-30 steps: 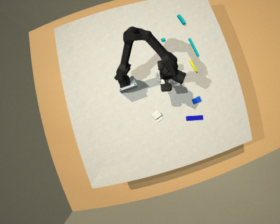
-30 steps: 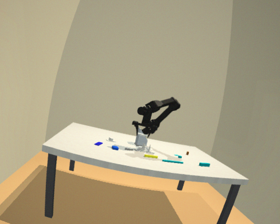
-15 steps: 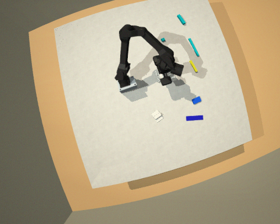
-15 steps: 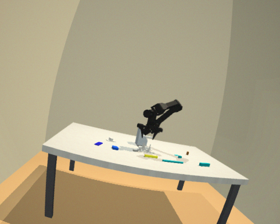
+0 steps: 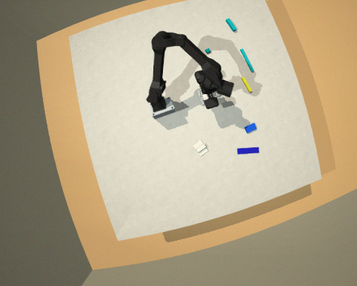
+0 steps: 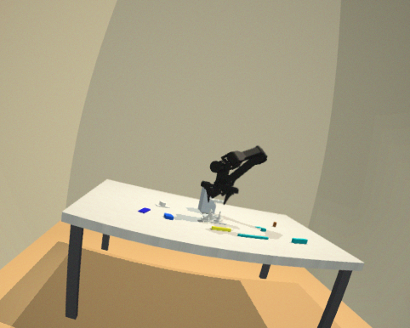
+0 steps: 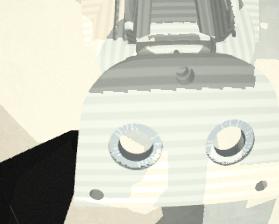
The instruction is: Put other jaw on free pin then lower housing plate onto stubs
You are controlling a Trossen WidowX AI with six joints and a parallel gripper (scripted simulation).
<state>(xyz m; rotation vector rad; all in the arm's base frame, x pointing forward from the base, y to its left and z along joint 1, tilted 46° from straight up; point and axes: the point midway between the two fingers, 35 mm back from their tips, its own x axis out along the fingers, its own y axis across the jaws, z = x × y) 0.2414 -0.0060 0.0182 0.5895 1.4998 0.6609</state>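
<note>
My gripper is shut on the pale housing plate, with a black finger at each side edge in the wrist view. The plate has two large ringed holes, two small holes and a small round boss. The exterior view shows the gripper above the pale jaw assembly, which stands on the table. In the wrist view, long grey parts of the assembly show beyond the plate's top edge. The plate hides the rest, so pins, stubs and gear teeth cannot be made out. The arm covers most of it in the top view.
A white stepped block stands on the table. A blue block, dark blue bar, yellow bar and several teal pieces lie around. A small brown block lies farther off.
</note>
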